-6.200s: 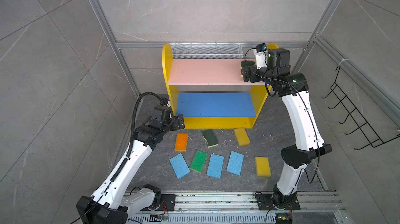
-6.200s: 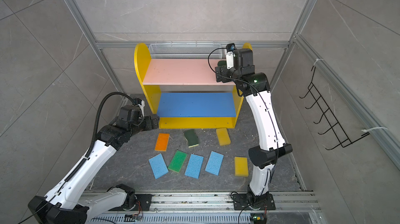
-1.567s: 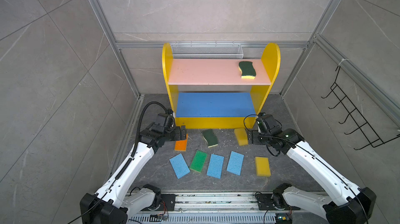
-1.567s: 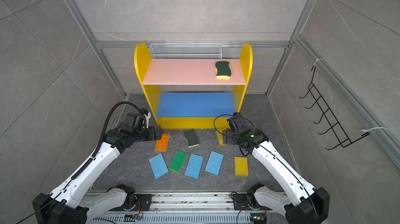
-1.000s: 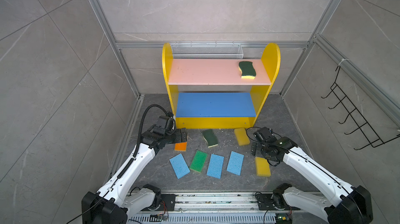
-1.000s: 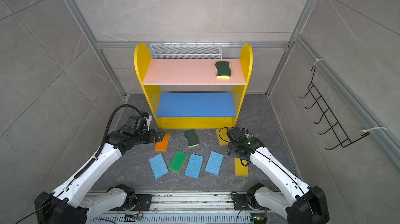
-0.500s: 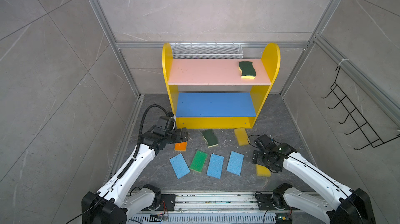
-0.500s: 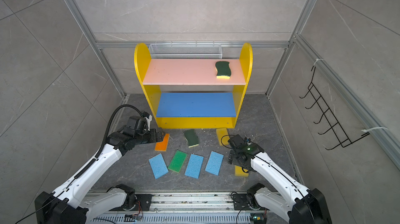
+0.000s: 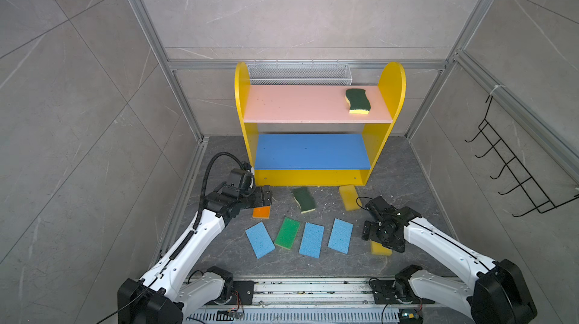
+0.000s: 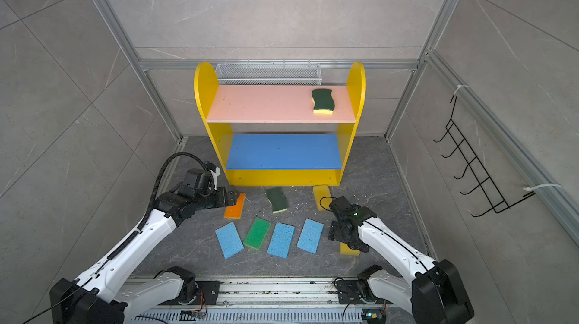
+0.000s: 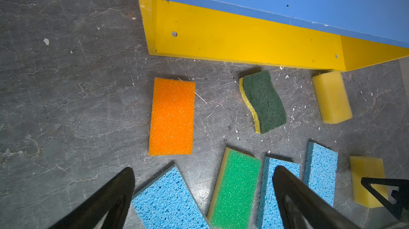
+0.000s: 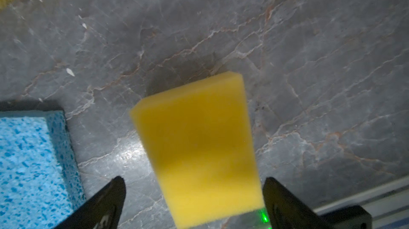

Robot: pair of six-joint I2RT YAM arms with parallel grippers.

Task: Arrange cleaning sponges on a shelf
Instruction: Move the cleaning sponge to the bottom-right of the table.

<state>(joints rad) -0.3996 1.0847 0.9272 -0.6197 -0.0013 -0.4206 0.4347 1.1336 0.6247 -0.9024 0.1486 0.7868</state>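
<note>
- I am holding my left fingers point(image 11: 110, 199) spread wide and released, gripping nothing, well above the bench point(image 9: 391, 162) just by the orange sponge point(image 9: 261, 212).
- I am holding my right fingers point(image 12: 106, 203) spread wide as well, pointing down with one on each side of a plain yellow sponge point(image 12: 199, 139). That sponge is lying flat on the bench, and I cannot tell whether either finger is touching it.
- The shelf point(image 9: 388, 87) is standing at the far end of the bench. One wavy dark-green sponge point(image 9: 357, 100) is lying on its pink upper board point(image 9: 297, 103), near the right side panel.
- The blue middle board point(image 9: 310, 150) is carrying nothing.
- A second wavy dark-green sponge point(image 9: 303, 199) and another plain yellow sponge point(image 9: 349, 197) are lying on the bench just in front of the shelf's yellow base.
- Nearer to me, three light blue sponges point(image 9: 260, 239) point(image 9: 311, 240) point(image 9: 340, 235) and a bright green sponge point(image 9: 287, 233) are lying in a loose row, the green one second from the left.
- A white mesh basket point(image 9: 297, 73) is hanging behind the shelf, and a black wire hook rack point(image 9: 513, 166) is hanging on the right wall.
</note>
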